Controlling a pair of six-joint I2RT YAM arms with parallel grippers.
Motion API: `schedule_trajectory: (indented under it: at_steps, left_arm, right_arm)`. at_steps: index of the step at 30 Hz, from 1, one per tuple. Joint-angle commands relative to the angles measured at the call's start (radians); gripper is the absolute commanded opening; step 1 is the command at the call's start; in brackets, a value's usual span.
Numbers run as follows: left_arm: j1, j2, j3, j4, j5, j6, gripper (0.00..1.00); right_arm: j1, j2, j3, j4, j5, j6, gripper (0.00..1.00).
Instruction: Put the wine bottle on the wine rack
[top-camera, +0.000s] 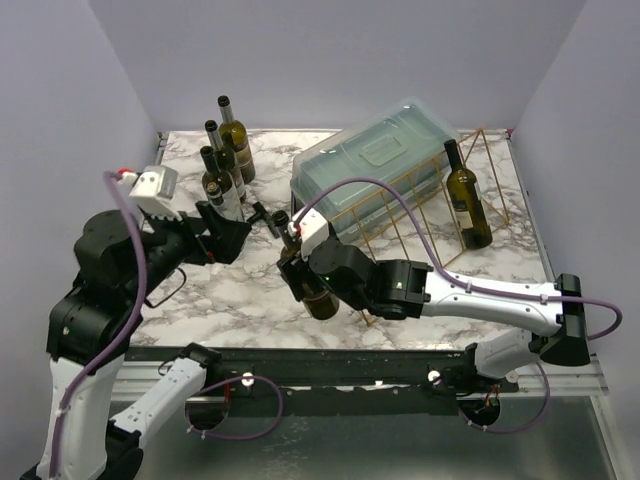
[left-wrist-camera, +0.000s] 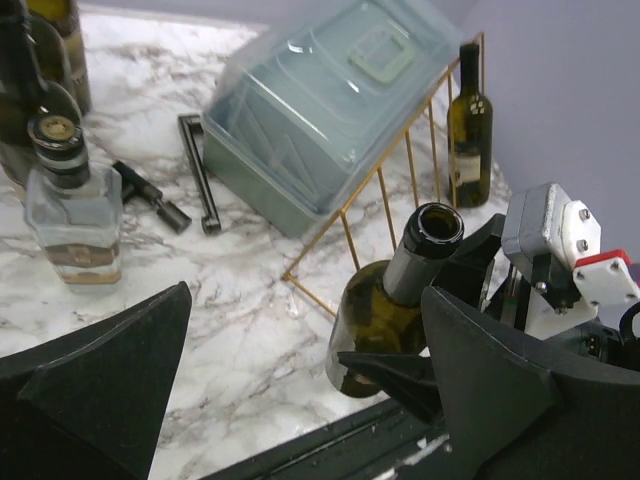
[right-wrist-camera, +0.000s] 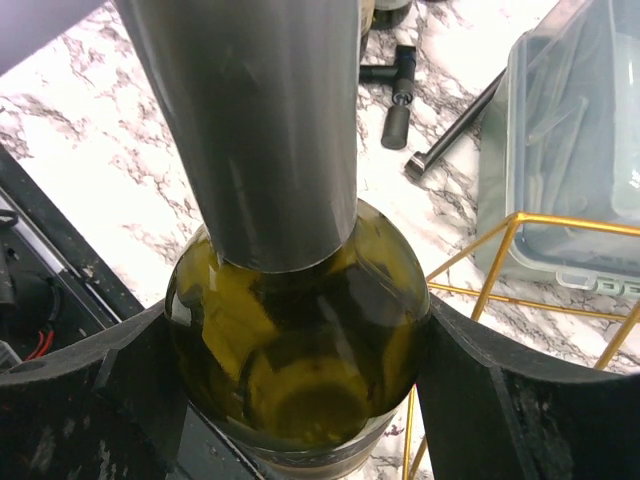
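A: Which step is in hand?

B: The carry is judged to be under way. The dark green glass wine bottle (right-wrist-camera: 300, 350) is clamped round its body by the right hand (top-camera: 308, 272), near the front edge of the white marbled tabletop (top-camera: 230, 300). Whether its base rests there cannot be told. The left hand (top-camera: 228, 232) is held with fingers wide apart, on nothing, near the bottle's neck.

A: What is called for next?

B: The bottle would need to be swung right and back to the thin gold wire wine rack (top-camera: 430, 215), then laid along its slanted bars.

A: And the room for that?

B: A translucent bluish lidded plastic box (top-camera: 375, 160) stands behind the rack, and a second dark bottle (top-camera: 468, 200) is seen at its right end. Open bars are left beside that bottle. The rack's near corner lies just beside the held bottle and should be cleared, probably by lifting over it.
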Motion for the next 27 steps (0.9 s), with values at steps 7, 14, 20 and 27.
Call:
schedule_trajectory:
  at_steps: [7, 14, 20, 27]
  left_arm:
    - [-0.006, -0.123, -0.024, 0.052, -0.25, 0.001, 0.99]
    - [-0.006, -0.135, -0.035, 0.027, -0.263, 0.0, 0.99]
    - [-0.006, -0.123, -0.032, 0.02, -0.274, 0.016, 0.99]
    - [-0.006, -0.104, -0.053, 0.024, -0.268, 0.006, 0.99]
  right_arm:
    - [0.001, -0.115, 0.138, -0.027, 0.154, -0.115, 0.01]
    - [-0.001, -0.197, 0.139, -0.039, 0.299, -0.27, 0.01]
    - [-0.054, -0.255, 0.057, 0.008, 0.376, -0.354, 0.01]
    - [-0.292, -0.244, 0.031, -0.093, 0.289, -0.24, 0.01]
